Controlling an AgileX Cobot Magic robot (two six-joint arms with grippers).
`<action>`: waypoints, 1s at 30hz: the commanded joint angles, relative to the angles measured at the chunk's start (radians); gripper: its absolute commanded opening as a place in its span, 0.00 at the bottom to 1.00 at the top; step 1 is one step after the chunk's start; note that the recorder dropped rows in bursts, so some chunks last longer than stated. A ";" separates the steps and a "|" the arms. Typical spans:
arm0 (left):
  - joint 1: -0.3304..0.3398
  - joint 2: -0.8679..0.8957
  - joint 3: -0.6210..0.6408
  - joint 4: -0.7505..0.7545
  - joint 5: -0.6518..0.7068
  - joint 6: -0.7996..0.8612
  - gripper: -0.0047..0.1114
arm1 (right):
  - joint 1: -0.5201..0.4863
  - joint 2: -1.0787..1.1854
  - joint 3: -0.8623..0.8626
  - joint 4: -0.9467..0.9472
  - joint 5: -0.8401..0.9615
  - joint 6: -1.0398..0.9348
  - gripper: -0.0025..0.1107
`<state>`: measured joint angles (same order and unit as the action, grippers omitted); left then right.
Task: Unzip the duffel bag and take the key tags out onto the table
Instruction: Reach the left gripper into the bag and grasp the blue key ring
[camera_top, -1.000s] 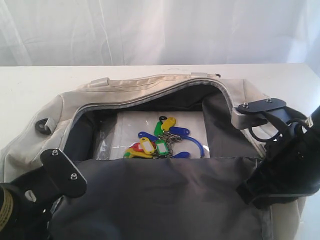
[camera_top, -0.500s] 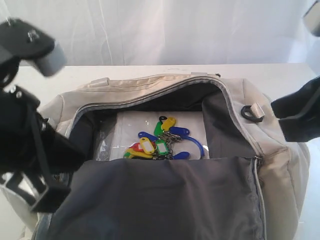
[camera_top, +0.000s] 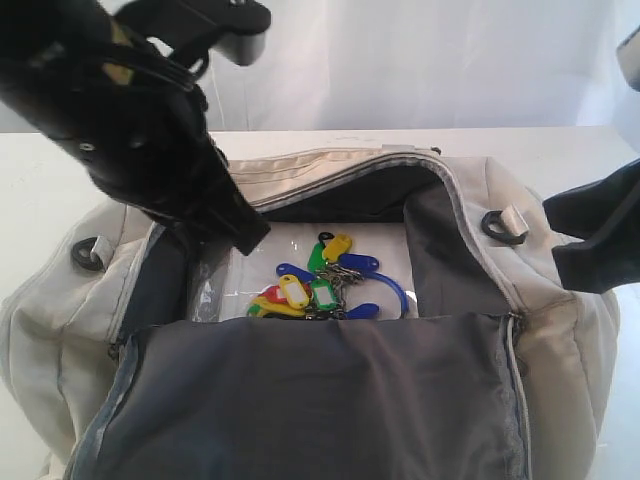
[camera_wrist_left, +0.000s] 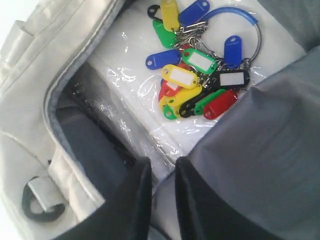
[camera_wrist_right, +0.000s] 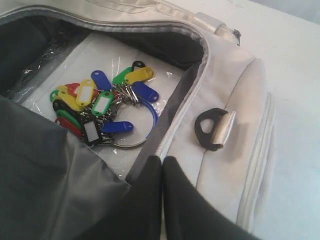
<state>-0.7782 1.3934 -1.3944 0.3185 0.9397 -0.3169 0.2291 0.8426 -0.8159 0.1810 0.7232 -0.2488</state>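
The cream duffel bag (camera_top: 330, 165) lies unzipped on the white table (camera_top: 40, 170), its dark grey lined flap (camera_top: 320, 400) folded toward the front. Inside, the key tags (camera_top: 322, 280) rest in a bunch of blue, yellow, green and red on a white plastic-wrapped panel (camera_top: 262, 250). My left gripper (camera_wrist_left: 163, 167) hangs over the bag's left inner side, short of the key tags (camera_wrist_left: 197, 80), its fingers slightly apart with nothing between them. My right gripper (camera_wrist_right: 161, 162) is shut and empty above the outer side of the bag's right end, well to the right of the key tags (camera_wrist_right: 100, 107).
A black D-ring (camera_top: 495, 225) sits on the bag's right end, another D-ring (camera_top: 88, 252) on the left. The left arm (camera_top: 130, 110) blocks the bag's far left corner. The right arm (camera_top: 600, 240) hangs at the right edge. A white curtain (camera_top: 420, 60) closes the back.
The left arm rose from the front left corner and swung over the bag's left side. The right arm drew back from the bag's right end, then held still.
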 joint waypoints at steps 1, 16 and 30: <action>0.103 0.138 -0.048 -0.202 -0.054 0.153 0.23 | 0.000 -0.004 0.004 0.001 0.004 0.019 0.02; 0.207 0.527 -0.214 -0.582 -0.127 0.487 0.57 | 0.000 -0.004 0.004 0.005 0.018 0.029 0.02; 0.196 0.677 -0.225 -0.452 -0.301 0.514 0.71 | 0.000 -0.004 0.004 0.009 0.016 0.029 0.02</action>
<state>-0.5770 2.0439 -1.6187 -0.1752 0.6552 0.2091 0.2291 0.8426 -0.8159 0.1832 0.7398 -0.2265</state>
